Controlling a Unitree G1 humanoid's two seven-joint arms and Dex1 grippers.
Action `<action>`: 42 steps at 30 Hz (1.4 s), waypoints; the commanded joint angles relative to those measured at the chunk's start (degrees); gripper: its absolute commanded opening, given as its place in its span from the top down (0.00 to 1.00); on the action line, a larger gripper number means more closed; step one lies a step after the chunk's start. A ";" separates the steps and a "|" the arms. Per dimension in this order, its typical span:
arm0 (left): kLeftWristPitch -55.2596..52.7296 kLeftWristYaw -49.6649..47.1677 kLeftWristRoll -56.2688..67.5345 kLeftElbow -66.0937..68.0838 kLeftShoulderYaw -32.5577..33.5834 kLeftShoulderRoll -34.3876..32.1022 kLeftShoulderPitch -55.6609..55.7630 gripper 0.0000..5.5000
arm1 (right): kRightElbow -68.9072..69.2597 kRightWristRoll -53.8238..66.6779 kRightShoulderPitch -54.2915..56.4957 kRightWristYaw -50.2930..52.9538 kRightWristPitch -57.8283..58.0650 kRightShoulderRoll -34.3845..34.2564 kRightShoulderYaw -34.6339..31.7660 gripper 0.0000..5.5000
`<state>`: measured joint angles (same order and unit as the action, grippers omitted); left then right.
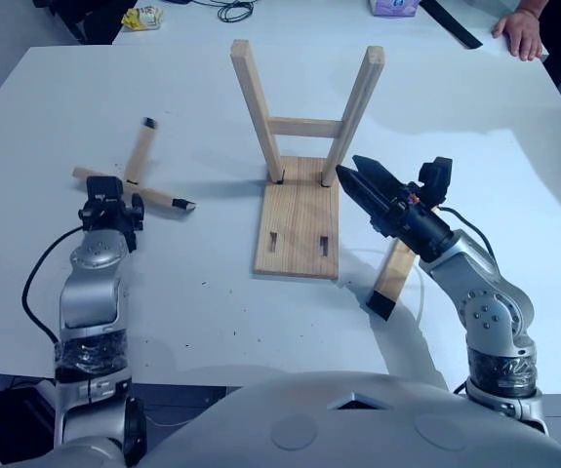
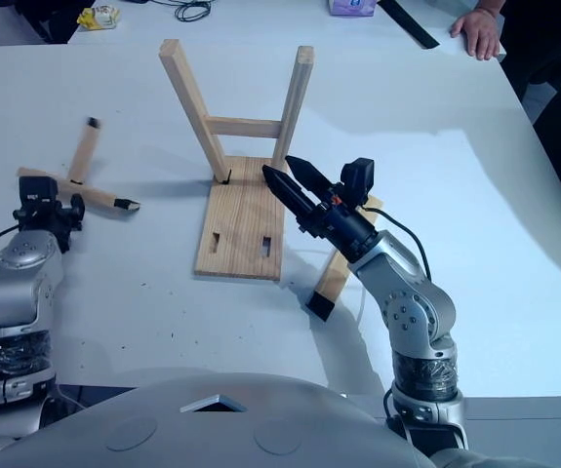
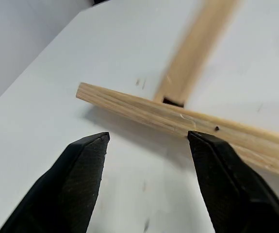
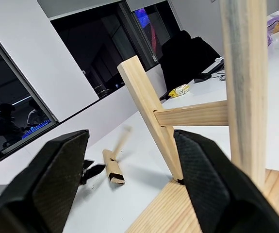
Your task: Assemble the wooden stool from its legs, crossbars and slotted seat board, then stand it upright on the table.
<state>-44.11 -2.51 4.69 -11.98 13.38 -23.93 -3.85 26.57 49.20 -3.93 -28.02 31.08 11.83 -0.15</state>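
The slotted seat board [image 1: 298,222] lies flat mid-table. Two legs [image 1: 257,107] [image 1: 356,109] stand in its far slots, joined by a crossbar [image 1: 305,127]. My right gripper [image 1: 350,168] hovers open just right of that frame, near the base of the right leg; its wrist view has the lower end of a standing leg between its spread fingers. At the left, a single leg lies on the table, its crossbar [image 1: 141,148] angled upward. My left gripper [image 1: 119,202] is open right at the lying leg [image 3: 188,121], not touching it. A loose wooden piece [image 1: 393,275] with a black end lies under my right arm.
A white cable loop [image 1: 422,285] lies by the loose piece. At the far edge are a yellow item [image 1: 143,17], dark cables [image 1: 235,10], a purple box [image 1: 394,7] and a black strap [image 1: 451,21]. Bare white table [image 1: 192,292] lies in front of the board.
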 commanded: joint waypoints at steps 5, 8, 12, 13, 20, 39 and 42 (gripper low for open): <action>-0.34 0.09 -0.78 -1.97 2.23 1.99 -4.32 0.45 | 1.48 0.80 -0.76 0.82 1.20 0.81 -0.44 0.41; 0.99 -0.35 -0.65 -3.39 3.32 3.75 -5.46 0.45 | 1.56 1.05 -0.73 0.82 1.57 1.23 -0.61 0.41; 3.35 -0.32 -1.79 -2.77 2.78 4.49 -5.09 0.45 | 1.40 1.23 -0.54 0.69 1.86 1.58 -0.85 0.41; 4.11 -0.36 -2.37 -2.39 2.56 4.22 -4.63 0.45 | 1.25 1.23 -0.35 0.66 1.87 1.63 -0.85 0.41; 8.16 -0.72 -7.41 -2.37 2.88 0.40 -1.95 0.45 | 0.52 1.11 0.46 0.45 1.69 1.74 -0.60 0.41; 9.72 0.31 -9.32 -0.10 1.96 1.74 -0.97 0.45 | 0.19 0.31 0.15 0.18 0.90 1.28 -0.07 0.41; 5.37 0.22 -5.58 -3.92 3.44 6.49 -1.81 0.45 | 0.38 0.42 -0.04 0.05 0.94 1.54 -0.35 0.41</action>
<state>-35.32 -2.42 -3.37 -13.12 16.06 -20.93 -5.05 26.66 49.48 -3.88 -27.77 32.05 13.20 -0.17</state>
